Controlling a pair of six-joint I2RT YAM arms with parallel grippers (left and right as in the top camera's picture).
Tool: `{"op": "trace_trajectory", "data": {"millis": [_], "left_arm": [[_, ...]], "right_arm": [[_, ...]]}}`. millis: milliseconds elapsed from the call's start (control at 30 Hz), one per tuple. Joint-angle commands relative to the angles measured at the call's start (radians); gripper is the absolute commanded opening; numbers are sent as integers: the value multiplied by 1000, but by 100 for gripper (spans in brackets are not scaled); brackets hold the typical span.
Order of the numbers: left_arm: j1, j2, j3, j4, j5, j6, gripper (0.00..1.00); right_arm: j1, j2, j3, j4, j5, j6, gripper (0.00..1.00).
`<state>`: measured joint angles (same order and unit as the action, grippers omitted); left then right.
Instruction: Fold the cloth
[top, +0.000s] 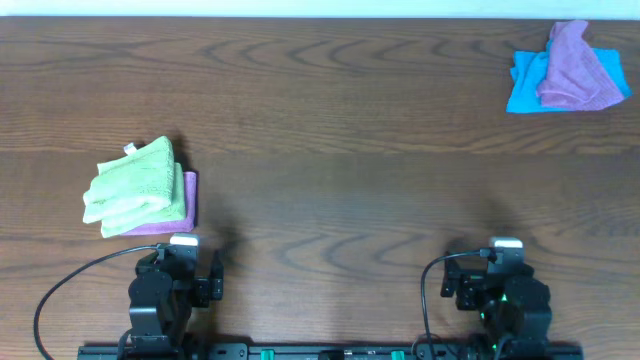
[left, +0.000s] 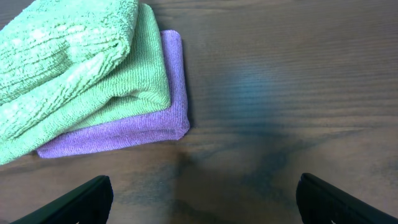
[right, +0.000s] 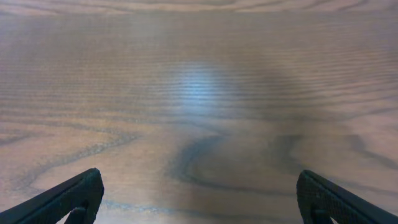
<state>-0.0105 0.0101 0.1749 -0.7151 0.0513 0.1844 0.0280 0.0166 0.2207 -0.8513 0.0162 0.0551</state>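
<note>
Released and empty, the left pincer (left: 205, 198) and right pincer (right: 199, 194) hover at the near edge, while the cloth (left: 62, 50) lies bunched on top of another green cloth (left: 144, 71) and a purple cloth (left: 175, 99) at left, so a deep grab could snag all three layers together.

Five cloths lie on one wooden table (top: 330, 150). Two are lime-green, stacked near the left edge: the upper lime-green cloth (top: 130, 180) and the lower lime-green cloth (left: 146, 81). One white tag (top: 130, 150) shows there. Two are purple: the purple cloth under the stack (left: 124, 134) and the purple cloth at the far right corner (top: 575, 70). One blue cloth (top: 522, 85) lies beneath that. There are two grippers: the left gripper (left: 202, 190) and the right gripper (right: 199, 186).
</note>
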Motion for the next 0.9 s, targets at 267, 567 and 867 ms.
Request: {"op": "trace_trajectory", "data": {"millis": [267, 567, 867], "left_arm": [[-3, -7, -13, -18, -10, 11, 95], [-3, -7, -13, -18, -10, 11, 95], [-3, -7, -13, -18, -10, 11, 95]], "right_arm": [[-7, -11, -37, 17, -40, -56, 99], [-7, -11, -36, 18, -40, -56, 99], [-7, -11, -36, 18, -40, -56, 99]]}}
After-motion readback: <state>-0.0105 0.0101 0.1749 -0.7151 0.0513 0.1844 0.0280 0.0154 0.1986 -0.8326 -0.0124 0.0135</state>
